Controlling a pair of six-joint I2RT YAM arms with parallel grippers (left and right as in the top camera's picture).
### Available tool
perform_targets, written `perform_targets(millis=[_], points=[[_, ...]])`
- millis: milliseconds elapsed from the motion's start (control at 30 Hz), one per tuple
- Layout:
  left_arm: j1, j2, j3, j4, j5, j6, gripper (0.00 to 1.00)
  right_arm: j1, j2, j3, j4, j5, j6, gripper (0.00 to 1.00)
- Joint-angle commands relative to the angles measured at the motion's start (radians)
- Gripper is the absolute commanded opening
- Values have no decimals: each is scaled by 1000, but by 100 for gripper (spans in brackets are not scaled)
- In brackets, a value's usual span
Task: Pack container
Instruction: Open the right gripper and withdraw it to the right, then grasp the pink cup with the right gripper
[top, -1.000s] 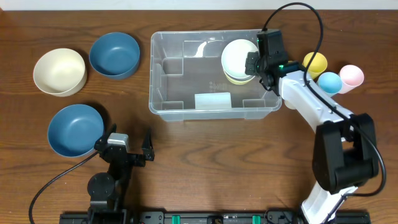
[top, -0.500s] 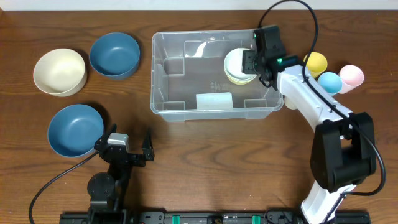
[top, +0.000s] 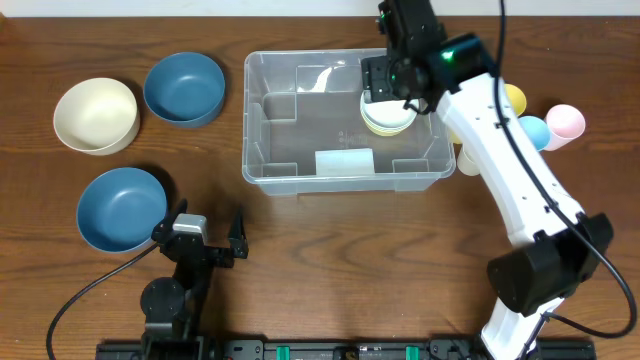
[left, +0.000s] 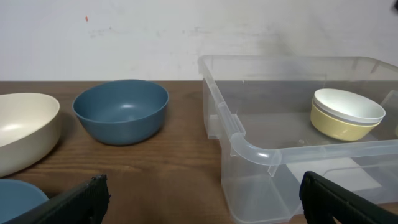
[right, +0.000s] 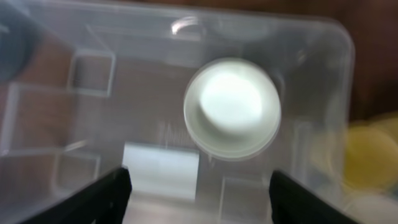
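Nearest: left gripper (top: 211, 228) spread wide + empty, beside unpacked blue bowl (top: 122, 208). Mid-table: container (top: 246, 110) w/ 2 stacked bowls (top: 388, 122) inside, right gripper (right: 199, 198) above, released, nothing held. Further back: cream bowl (top: 95, 115) + 2nd blue bowl (top: 184, 88) outside, so prob. under half packed.

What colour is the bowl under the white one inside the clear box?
The lower bowl is pale yellow; the left wrist view shows it best.
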Motion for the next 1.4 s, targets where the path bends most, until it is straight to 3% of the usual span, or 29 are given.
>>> perform_targets(millis=[0,233,667,967,1367], points=[[5,1,-19,-32,11,6,98,-28,10,93,-93,5,102,75],[5,1,-19,-32,11,5,98,-160,-21,135,-235,6,138,80],[5,1,-19,-32,11,6,98,-641,-21,77,-265,8,172,84],[5,1,-19,-32,11,5,98,-872,-20,-163,-72,-50,150,77],[5,1,-19,-32,11,5,98,-881,-16,-440,274,-37,149,74]])
